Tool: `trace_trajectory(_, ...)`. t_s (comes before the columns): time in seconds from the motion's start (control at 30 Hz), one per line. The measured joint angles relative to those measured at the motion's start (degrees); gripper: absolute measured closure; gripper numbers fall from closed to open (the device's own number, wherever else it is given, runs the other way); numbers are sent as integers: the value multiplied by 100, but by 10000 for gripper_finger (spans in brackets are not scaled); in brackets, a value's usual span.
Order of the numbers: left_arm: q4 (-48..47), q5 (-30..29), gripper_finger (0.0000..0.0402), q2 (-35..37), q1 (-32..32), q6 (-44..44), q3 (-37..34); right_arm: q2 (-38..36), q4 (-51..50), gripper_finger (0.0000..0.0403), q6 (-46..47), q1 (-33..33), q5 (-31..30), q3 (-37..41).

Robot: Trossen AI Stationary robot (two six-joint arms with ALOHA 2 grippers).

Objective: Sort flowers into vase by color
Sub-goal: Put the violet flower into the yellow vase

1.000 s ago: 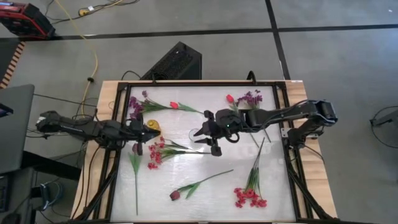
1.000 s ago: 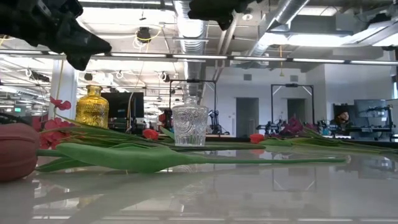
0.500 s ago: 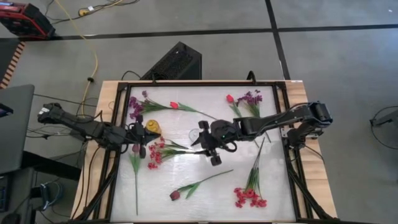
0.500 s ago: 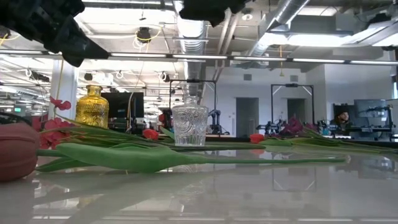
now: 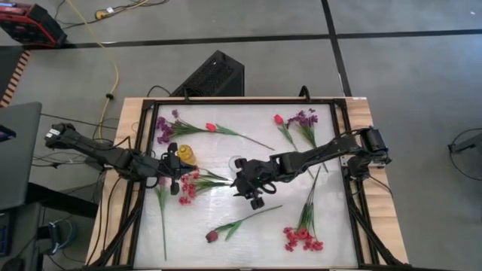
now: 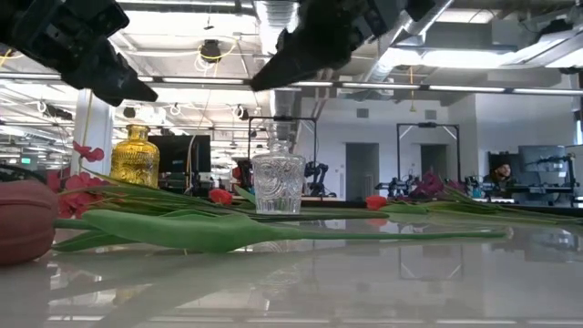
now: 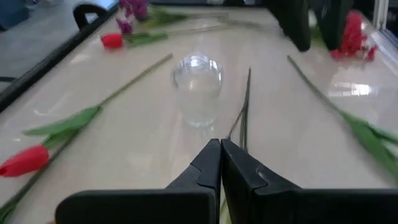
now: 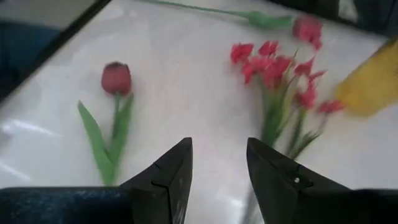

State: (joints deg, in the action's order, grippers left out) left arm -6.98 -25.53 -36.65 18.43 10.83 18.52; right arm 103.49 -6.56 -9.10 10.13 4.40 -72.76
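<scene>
The flowers lie scattered on the white table. A red-pink spray (image 5: 193, 183) lies between the grippers, and a dark maroon tulip (image 5: 212, 235) (image 8: 116, 78) lies near the front. A second red-pink spray (image 5: 301, 237) is at the front right. Purple sprays (image 5: 161, 129) (image 5: 305, 119) and red tulips (image 5: 211, 126) (image 5: 278, 119) lie at the back. A clear glass vase (image 5: 237, 162) (image 7: 197, 87) and a yellow vase (image 5: 184, 154) (image 6: 135, 157) stand upright. My left gripper (image 5: 179, 162) (image 7: 219, 146) hovers shut beside the yellow vase, pointing at the clear one. My right gripper (image 5: 242, 192) (image 8: 217, 155) hangs open above the table, in front of the clear vase.
A black frame (image 5: 141, 181) borders the table on all sides. A loose green stem with a leaf (image 5: 163, 207) lies along the left side. Bare table shows at the front middle (image 5: 248, 245).
My right gripper has come down and moved toward the table's near edge, from beside the clear vase to a spot in front of it. My left gripper has shifted slightly toward the near edge beside the yellow vase. The flowers and vases have stayed put.
</scene>
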Motion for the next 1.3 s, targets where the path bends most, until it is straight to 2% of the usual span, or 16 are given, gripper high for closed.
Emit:
trace_trajectory(0.13, 28, 29, 401, -176, -4, -49, -2, 257, -34, 225, 846, -7, 0, -258)
trace_trajectory(0.3, 285, 227, 401, -386, -7, -63, -1, 809, -896, 225, 958, 55, -71, -1015)
trace_trajectory(0.53, 522, 491, 395, -533, -8, -207, -1, 1588, -1899, 225, 1308, 107, -688, -2313)
trace_trajectory(0.67, 335, 1011, 389, -488, -8, 35, 3, 1925, -2716, 225, 1761, 114, -1250, -2794)
trace_trajectory(0.83, 67, 1780, 388, -484, 10, 212, 3, 2148, -3437, 225, 2638, 149, -1507, -2934)
trace_trajectory(0.93, 24, 1776, 388, -483, 38, 238, 3, 2161, -3681, 225, 3083, 241, -1596, -2934)
trace_trajectory(1.13, 19, 1911, 388, -497, 140, 251, 3, 2150, -4495, 225, 3775, 575, -2701, -2939)
trace_trajectory(1.23, 20, 1911, 388, -499, 241, 251, 2, 2150, -5131, 225, 4042, 720, -2756, -2939)
trace_trajectory(1.3, 21, 1889, 388, -499, 310, 253, 3, 2129, -5930, 225, 4434, 814, -2763, -2934)
